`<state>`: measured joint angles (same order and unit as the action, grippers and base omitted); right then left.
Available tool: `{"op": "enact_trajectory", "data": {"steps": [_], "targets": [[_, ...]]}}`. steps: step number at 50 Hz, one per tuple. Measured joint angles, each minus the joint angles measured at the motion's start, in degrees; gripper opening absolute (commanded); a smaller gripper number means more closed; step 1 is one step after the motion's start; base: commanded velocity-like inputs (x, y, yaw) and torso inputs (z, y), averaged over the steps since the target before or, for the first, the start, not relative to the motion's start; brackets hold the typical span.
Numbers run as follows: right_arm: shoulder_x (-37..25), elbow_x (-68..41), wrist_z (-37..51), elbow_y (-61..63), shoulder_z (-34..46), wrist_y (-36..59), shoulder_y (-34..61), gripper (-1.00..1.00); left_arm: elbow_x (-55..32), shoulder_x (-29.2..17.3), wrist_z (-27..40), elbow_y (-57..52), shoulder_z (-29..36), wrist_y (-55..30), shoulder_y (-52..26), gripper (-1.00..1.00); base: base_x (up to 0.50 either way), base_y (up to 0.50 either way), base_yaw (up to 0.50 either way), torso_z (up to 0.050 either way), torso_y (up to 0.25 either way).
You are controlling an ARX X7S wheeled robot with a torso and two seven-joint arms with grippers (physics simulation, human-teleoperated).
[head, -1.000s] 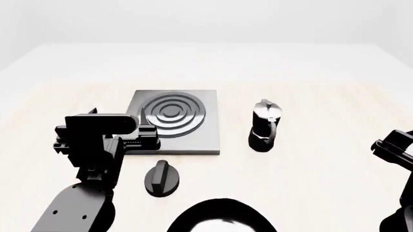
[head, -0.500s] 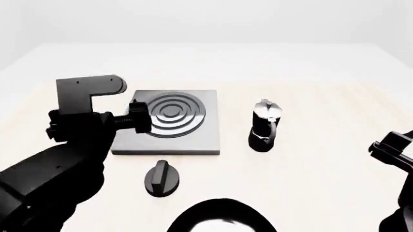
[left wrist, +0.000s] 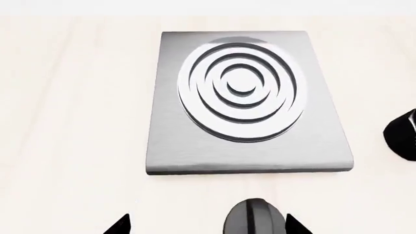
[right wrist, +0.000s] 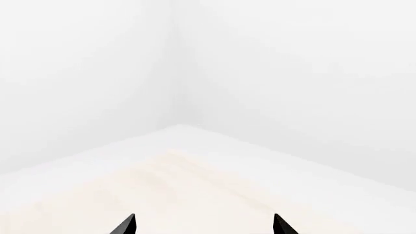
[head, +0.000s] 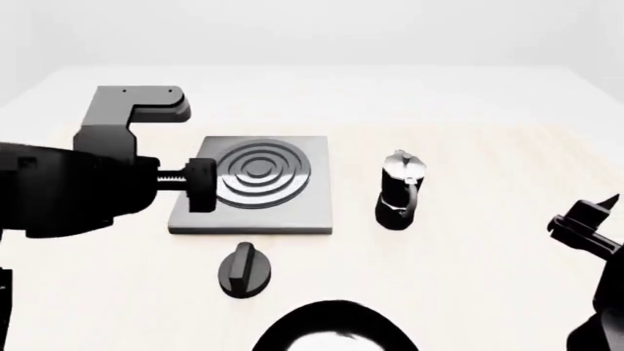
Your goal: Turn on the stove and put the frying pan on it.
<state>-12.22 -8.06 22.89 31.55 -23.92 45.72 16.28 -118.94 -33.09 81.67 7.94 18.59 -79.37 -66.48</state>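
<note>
The stove, a grey slab (head: 297,212) with a ring burner (head: 256,175), lies mid-table; it fills the left wrist view (left wrist: 247,146). Its black knob (head: 244,270) sits apart, in front of the slab. The frying pan (head: 332,329) shows only as a black rim with a pale inside at the head view's bottom edge; its handle is out of view. My left gripper (left wrist: 206,226) is open and held high, and the knob (left wrist: 255,219) shows below it between the fingertips, nearer one tip. My right gripper (right wrist: 204,225) is open and empty, at the right (head: 585,219).
A black-and-silver moka pot (head: 400,190) stands right of the slab; its dark edge shows in the left wrist view (left wrist: 403,139). My bulky left arm (head: 69,194) hangs over the table's left part and hides the slab's left edge. The pale wooden table (head: 487,278) stretches around.
My left arm has risen and swung to the left, uncovering the slab's near left corner. My right gripper has drifted slightly to the left. The stove, knob, pan and pot have not moved.
</note>
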Motion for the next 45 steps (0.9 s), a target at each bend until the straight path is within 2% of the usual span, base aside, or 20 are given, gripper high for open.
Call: {"op": "enact_trajectory", "data": {"steps": [23, 45], "targets": [[-0.5, 0.3, 0.7, -2.1, 2.4, 0.6, 0.5, 1.0, 2.4, -3.8, -4.8, 9.4, 4.5, -0.8, 0.3, 1.0, 0.0, 0.0, 0.0, 0.0, 0.0], [-0.9, 0.2, 1.1, -2.5, 3.3, 0.5, 0.6, 1.0, 15.3, -3.8, -19.3, 14.2, 7.5, -0.4, 1.6, 1.0, 0.0, 0.0, 0.0, 0.0, 0.0]]}}
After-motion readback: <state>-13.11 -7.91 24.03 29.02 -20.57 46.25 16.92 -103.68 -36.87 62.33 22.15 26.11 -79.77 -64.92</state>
